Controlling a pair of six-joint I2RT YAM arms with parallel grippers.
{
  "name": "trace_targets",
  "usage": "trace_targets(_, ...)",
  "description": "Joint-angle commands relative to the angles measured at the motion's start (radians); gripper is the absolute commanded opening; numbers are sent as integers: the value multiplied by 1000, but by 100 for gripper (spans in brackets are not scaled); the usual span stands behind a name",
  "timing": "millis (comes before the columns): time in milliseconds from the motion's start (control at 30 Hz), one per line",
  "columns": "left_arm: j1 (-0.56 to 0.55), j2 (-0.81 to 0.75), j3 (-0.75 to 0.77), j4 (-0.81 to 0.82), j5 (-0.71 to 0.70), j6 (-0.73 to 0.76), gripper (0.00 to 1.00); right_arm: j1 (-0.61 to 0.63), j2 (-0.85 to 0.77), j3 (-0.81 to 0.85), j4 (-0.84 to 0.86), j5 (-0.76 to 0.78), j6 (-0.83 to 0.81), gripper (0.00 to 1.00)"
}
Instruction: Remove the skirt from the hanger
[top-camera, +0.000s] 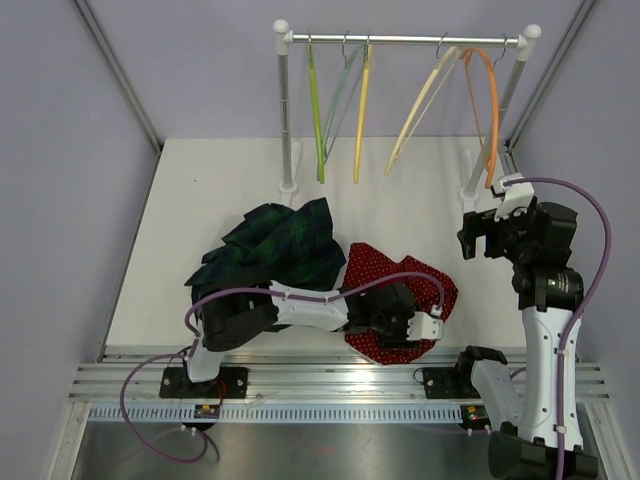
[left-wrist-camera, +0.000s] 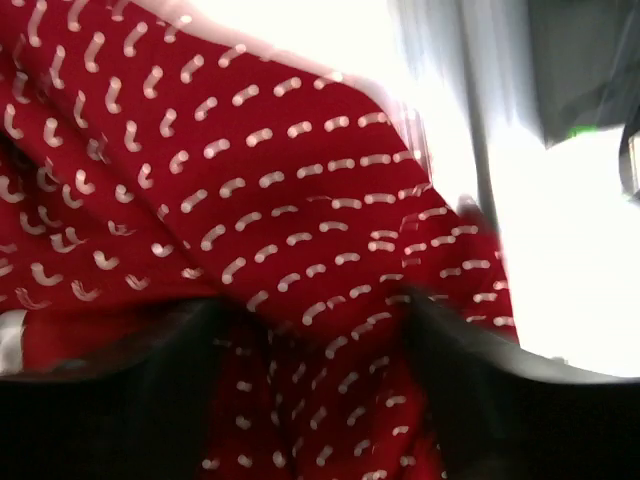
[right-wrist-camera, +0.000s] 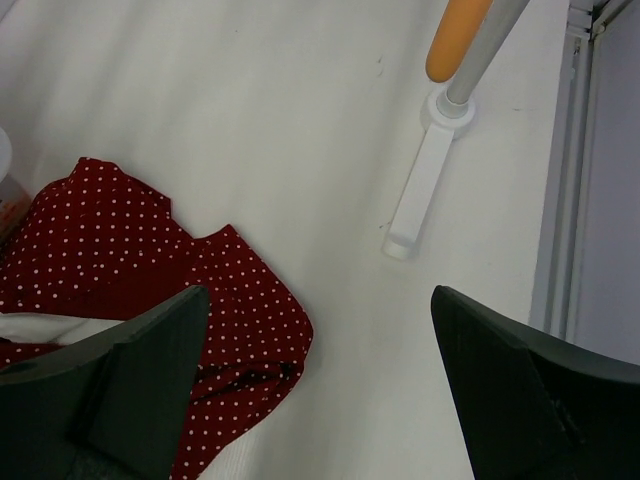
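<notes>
Two garments lie on the desk (top-camera: 220, 190): a green skirt (top-camera: 275, 250) and the red skirt (top-camera: 368, 272), below the bare hangers (top-camera: 360, 110). The left claw (top-camera: 418, 326) straddles the red cloth, fingers partly open, probably to pinch a fold. The right claw (right-wrist-camera: 315, 385) hangs open and empty.

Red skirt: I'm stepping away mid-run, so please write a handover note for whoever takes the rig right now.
Left gripper: down on the red skirt, with fabric between its fingers; grip unclear.
Right gripper: open, empty, raised near the rack.
Things: the red skirt lies crumpled on the table beside a plaid skirt. The hangers on the rack are bare.
Done: no hanger shows in either skirt, though folds could hide one.
Left: check the red skirt for a hanger, then let go.
</notes>
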Motion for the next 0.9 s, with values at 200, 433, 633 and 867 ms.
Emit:
trace_targets(200, 22, -154, -62, 112, -37, -152, 0, -12, -65, -80, 117, 23, 52, 100)
trace_targets(433, 5, -593, -149, 96, -193, -143, 0, -17, -42, -133, 158, 55, 115, 100)
trace_targets(633, 0, -956, -117, -26, -400, -92, 0, -20, 4, -139, 167, 73, 152, 100)
trace_targets(867, 13, -1122, -1, -103, -747, 118, 0, -21, -12, -159, 177, 81, 152, 99)
